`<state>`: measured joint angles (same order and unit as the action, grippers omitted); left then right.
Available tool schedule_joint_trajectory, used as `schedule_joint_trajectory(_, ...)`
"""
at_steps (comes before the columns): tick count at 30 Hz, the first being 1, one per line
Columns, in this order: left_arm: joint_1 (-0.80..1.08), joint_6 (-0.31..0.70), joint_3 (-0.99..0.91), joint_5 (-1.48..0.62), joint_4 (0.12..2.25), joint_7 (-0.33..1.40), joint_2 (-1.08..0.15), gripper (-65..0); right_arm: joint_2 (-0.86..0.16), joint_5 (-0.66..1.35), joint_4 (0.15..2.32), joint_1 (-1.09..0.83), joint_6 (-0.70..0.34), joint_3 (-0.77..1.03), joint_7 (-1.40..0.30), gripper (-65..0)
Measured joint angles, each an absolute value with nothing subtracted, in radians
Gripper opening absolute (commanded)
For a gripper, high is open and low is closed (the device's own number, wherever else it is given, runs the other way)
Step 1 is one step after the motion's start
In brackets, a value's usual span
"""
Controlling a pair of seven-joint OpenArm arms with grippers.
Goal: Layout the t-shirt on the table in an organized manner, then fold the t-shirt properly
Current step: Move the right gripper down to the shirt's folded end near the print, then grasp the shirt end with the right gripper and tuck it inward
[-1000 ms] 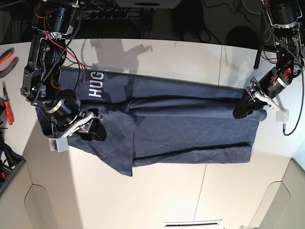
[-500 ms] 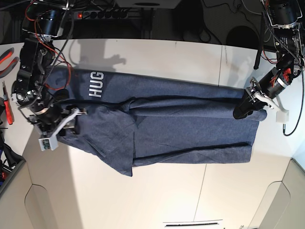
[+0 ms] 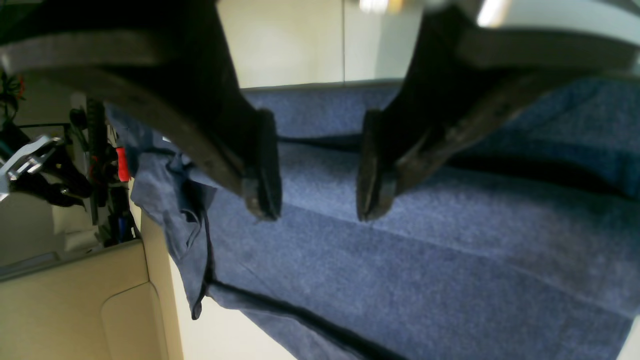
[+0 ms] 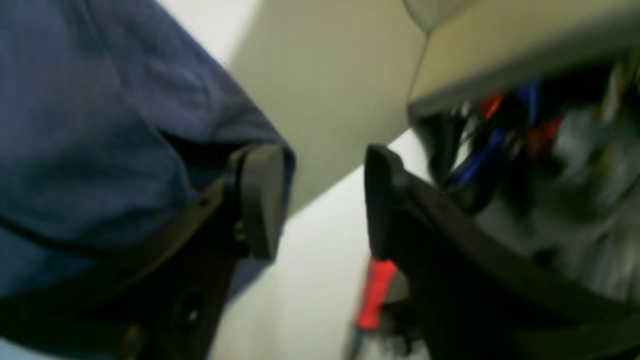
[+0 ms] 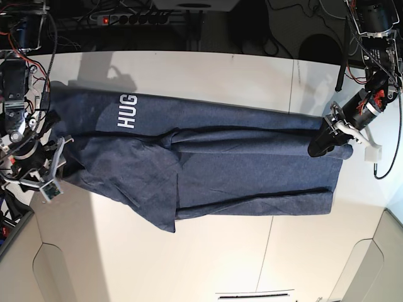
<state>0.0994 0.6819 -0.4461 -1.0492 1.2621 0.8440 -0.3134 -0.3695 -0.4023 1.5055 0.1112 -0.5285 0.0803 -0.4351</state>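
The navy t-shirt point(image 5: 239, 163) lies spread lengthwise on the white table point(image 5: 220, 75), with the white "HUG" lettering point(image 5: 128, 111) facing up near its left end. It is folded over itself along the middle, and one corner hangs toward the front at the lower left. My right gripper point(image 5: 58, 156) is open and empty at the shirt's left edge; in the right wrist view point(image 4: 320, 200) one finger point(image 4: 260, 200) sits beside the cloth edge point(image 4: 100, 125). My left gripper point(image 5: 318, 146) is open just above the shirt's right end, with bare cloth point(image 3: 400, 260) showing between its tips point(image 3: 316, 200).
A thin dark seam point(image 5: 293, 82) crosses the table on the right. Beige panels point(image 5: 371, 264) border the front corners. Cables and a power strip point(image 5: 126, 19) lie behind the table. A red-handled tool point(image 4: 375, 295) lies off the table's left side.
My right arm has swung left, off the shirt to its left edge. My left arm has not moved.
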Motion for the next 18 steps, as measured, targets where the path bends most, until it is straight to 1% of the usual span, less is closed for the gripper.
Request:
schedule_joint_trajectory(3, 0.099, 0.682, -0.446, -1.049, 1.262, 0.844, -0.313, -36.4, -0.411, -0.447, 1.505, 0.11, -0.535, -0.046, -0.434, -38.1)
schedule_joint_trajectory(7, 0.099, 0.682, -0.446, -1.048, 1.262, 0.844, -0.313, -36.4, -0.418, -0.516, 1.505, 0.117, -0.538, -0.151, -0.429, -38.1)
schedule_joint_trajectory(13, 0.099, 0.682, -0.446, -1.026, 1.262, 0.845, -0.314, -36.4, -0.42, -0.59, 1.484, 0.182, -0.535, -0.177, -0.428, -38.4)
schedule_joint_trajectory(16, 0.099, 0.682, -0.446, -0.998, 1.262, 0.845, -0.314, -36.4, -0.421, -0.622, 1.437, 0.215, -0.537, -0.177, -0.428, -40.2)
schedule_joint_trajectory(18, 0.099, 0.682, -0.446, -0.998, 1.262, 0.844, -0.313, -36.4, -0.421, -0.622, 1.398, 0.232, -0.555, -0.177, -0.427, -40.2)
